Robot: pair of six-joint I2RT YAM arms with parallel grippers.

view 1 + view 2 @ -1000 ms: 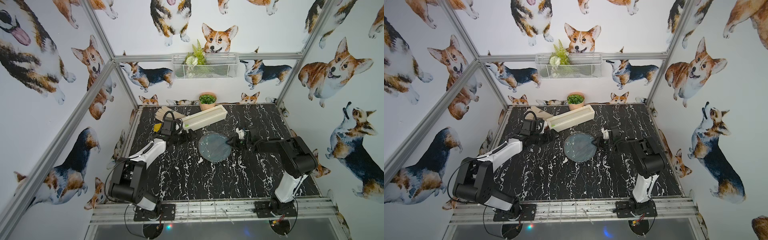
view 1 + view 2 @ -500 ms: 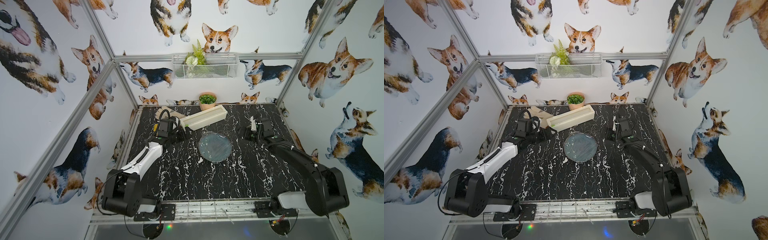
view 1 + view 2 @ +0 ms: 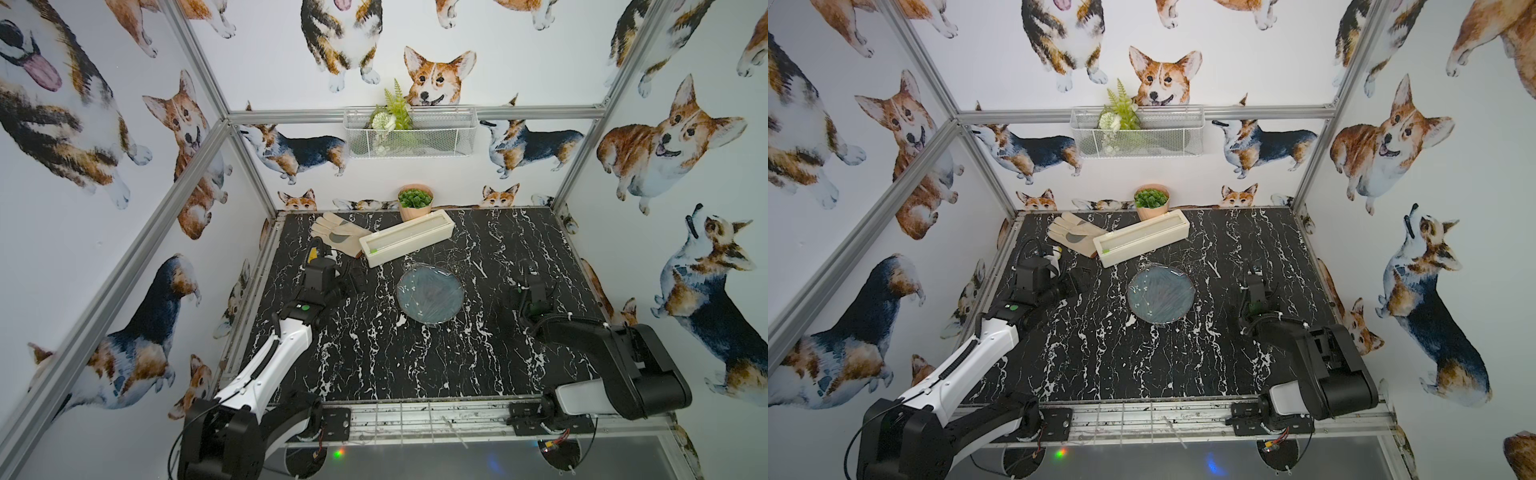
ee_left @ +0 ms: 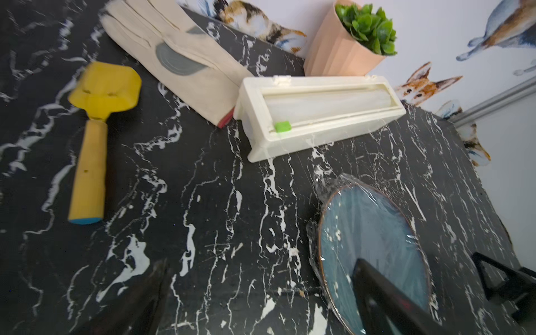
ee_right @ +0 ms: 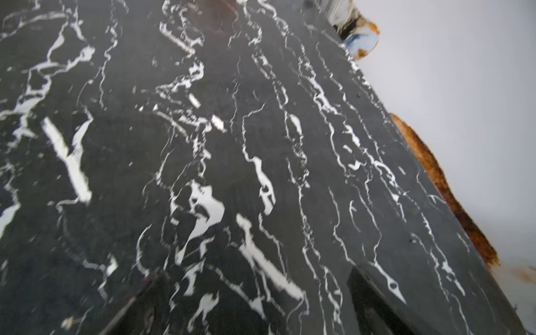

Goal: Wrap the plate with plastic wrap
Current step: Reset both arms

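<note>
Left tool agape, right tool agape, plastic wrap over plate

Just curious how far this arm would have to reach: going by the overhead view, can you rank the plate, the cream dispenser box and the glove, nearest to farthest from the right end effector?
From the right end effector, in a top view:
1. plate, mid-table, apart from it.
2. dispenser box, lying behind the plate.
3. glove, at the back, on the opposite side of the table.
</note>
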